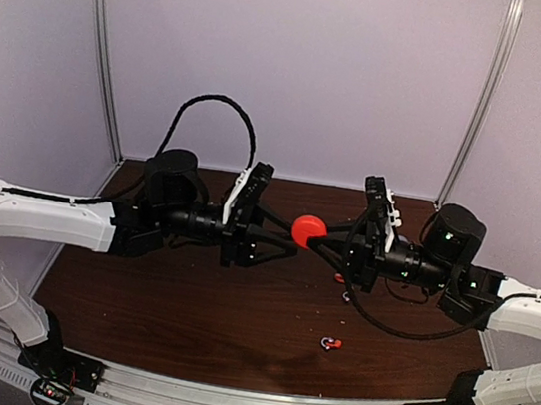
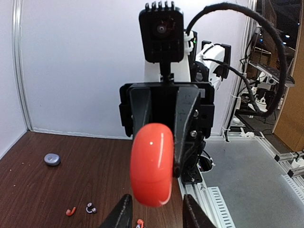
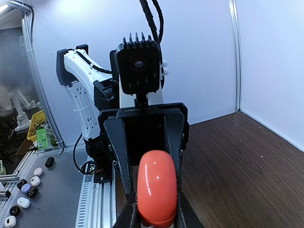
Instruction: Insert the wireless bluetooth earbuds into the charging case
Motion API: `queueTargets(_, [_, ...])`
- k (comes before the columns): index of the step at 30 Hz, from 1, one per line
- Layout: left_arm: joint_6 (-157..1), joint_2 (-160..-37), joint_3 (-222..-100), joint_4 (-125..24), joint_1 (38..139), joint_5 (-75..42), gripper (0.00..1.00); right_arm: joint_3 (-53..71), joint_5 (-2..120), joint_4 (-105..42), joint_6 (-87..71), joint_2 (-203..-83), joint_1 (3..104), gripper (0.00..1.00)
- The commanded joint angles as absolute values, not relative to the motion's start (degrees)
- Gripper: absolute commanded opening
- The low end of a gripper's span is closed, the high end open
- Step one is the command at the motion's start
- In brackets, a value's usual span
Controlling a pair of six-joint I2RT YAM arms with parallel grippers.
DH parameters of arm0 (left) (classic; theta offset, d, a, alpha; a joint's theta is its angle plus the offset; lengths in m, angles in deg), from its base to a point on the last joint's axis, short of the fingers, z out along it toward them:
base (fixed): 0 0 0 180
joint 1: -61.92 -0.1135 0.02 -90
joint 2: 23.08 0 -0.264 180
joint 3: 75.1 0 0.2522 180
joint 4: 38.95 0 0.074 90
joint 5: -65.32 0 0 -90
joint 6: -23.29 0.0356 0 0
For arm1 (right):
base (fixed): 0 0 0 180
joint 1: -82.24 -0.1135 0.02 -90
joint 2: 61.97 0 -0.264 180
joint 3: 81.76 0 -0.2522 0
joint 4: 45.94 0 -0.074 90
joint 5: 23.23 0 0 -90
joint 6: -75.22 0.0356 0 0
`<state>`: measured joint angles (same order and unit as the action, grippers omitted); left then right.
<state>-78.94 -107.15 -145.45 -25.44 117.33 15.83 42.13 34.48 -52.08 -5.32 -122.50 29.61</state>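
Gripping a glossy, likely slippery red case (image 3: 156, 187) by its broad faces, the right gripper (image 3: 156, 214) meets the left gripper (image 2: 156, 212), jaws apart.

1. The red case (image 3: 156, 190) runs off the bottom edge of the right wrist view
2. Left gripper (image 2: 158, 216): fingertips in view at the left wrist view's bottom edge, not touching the red case
3. Earbuds (image 1: 331, 343) are mere specks from above, shape unreadable
4. One red earbud (image 2: 139, 222) is half cropped at that same edge
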Motion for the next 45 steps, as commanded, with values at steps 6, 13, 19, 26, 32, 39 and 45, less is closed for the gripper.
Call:
queueTargets(6, [-83.0, -108.39, -146.36, -16.99, 117.85, 16.49, 0.37, 43.67, 35.08, -55.9, -4.05, -122.37, 29.85, 0.14])
queueTargets(13, [-83.41, -109.63, -147.29, -16.79, 117.94, 16.49, 0.28, 43.67, 35.04, -55.95, -4.13, -122.52, 29.85, 0.14])
queueTargets(19, [-79.91, -108.88, -148.13, -21.87, 117.94, 16.16, 0.13, 43.73, 35.02, -53.49, -4.83, -121.12, 29.85, 0.3])
queueTargets(26, [-73.84, -107.71, -149.83, -32.9, 117.9, 16.65, 0.09, 41.95, 35.29, -42.5, -8.07, -117.96, 29.96, 0.57])
queueTargets(32, [-72.42, -108.55, -151.3, -36.32, 117.93, 18.31, 0.07, 39.07, 34.3, -38.16, -8.97, -118.95, 29.87, 0.6])
queueTargets(39, [-72.44, -109.15, -151.79, -36.27, 117.92, 18.91, 0.07, 37.02, 32.94, -38.36, -8.97, -121.71, 29.85, 0.52])
queueTargets(45, [-72.08, -109.28, -152.09, -37.02, 117.94, 19.03, 0.07, 36.36, 32.99, -38.15, -9.57, -122.74, 29.88, 0.4])
